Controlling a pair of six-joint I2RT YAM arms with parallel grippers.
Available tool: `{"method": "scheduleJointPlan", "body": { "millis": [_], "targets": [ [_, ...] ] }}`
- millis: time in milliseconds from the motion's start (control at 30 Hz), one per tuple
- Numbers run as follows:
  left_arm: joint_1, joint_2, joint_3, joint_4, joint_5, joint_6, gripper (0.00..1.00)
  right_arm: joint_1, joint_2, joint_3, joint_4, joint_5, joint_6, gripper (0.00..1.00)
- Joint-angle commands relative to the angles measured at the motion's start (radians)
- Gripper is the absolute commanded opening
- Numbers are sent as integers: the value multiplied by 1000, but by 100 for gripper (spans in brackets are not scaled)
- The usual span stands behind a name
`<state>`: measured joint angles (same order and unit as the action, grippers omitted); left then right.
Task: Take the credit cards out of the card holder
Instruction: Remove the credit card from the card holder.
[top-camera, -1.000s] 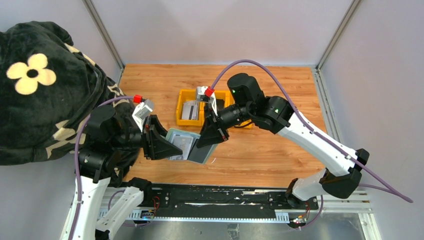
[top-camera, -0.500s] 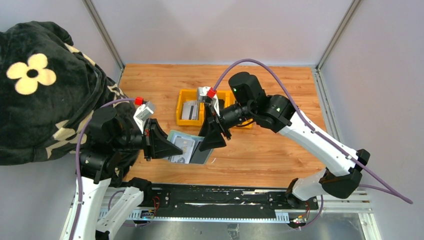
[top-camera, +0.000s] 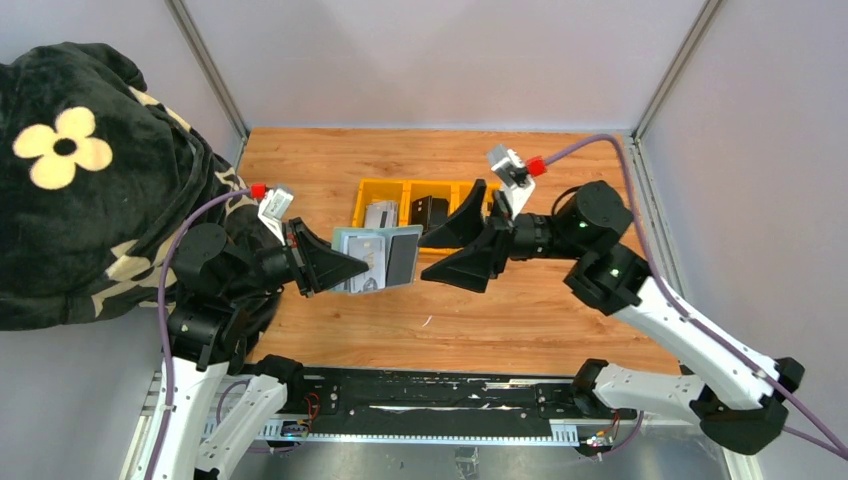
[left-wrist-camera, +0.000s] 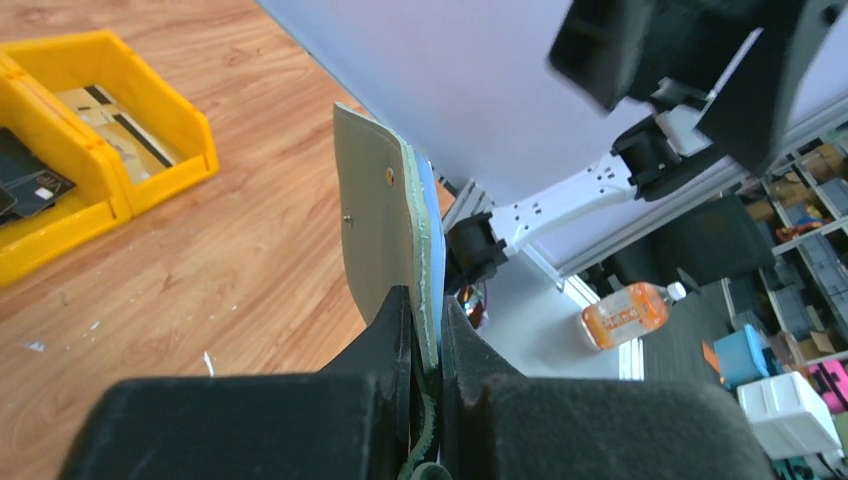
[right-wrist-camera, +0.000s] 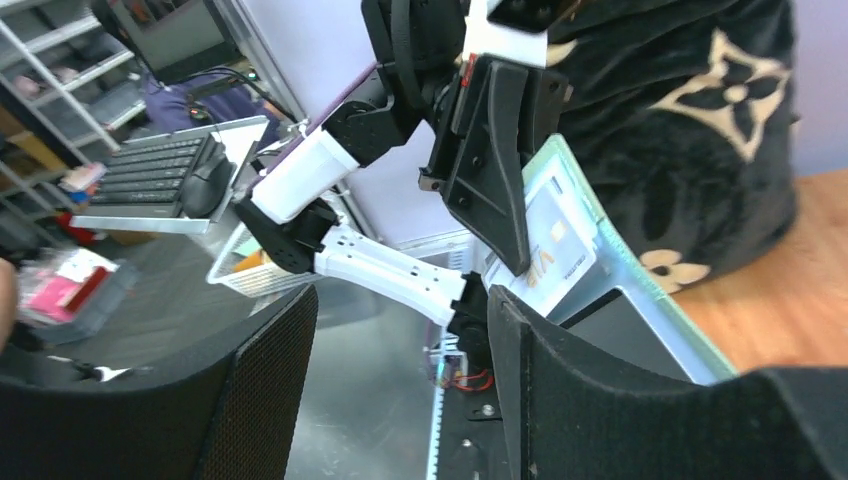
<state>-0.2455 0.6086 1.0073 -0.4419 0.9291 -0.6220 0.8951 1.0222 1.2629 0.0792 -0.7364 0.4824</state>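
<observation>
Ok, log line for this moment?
left gripper: shut on card holder, in air | right gripper: open, apart | holder: pale card inside | yellow tray: black card

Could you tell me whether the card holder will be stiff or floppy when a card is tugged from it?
Probably fairly stiff: the card holder, pinched at one edge by the left gripper, stands out flat without drooping. Being thin and folding, its free half might swing or twist under a tug.
</observation>
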Motion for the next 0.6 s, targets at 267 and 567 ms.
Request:
{"method": "scheduleJointPlan", "body": {
  "millis": [267,567],
  "targets": [
    [-4,-17,0,225,26,-196,0,24,164,-146,399,-131,343,64],
    [-4,-14,-4,254,31,-216,0,36,227,-164,517,-154,427,58]
  ]
}}
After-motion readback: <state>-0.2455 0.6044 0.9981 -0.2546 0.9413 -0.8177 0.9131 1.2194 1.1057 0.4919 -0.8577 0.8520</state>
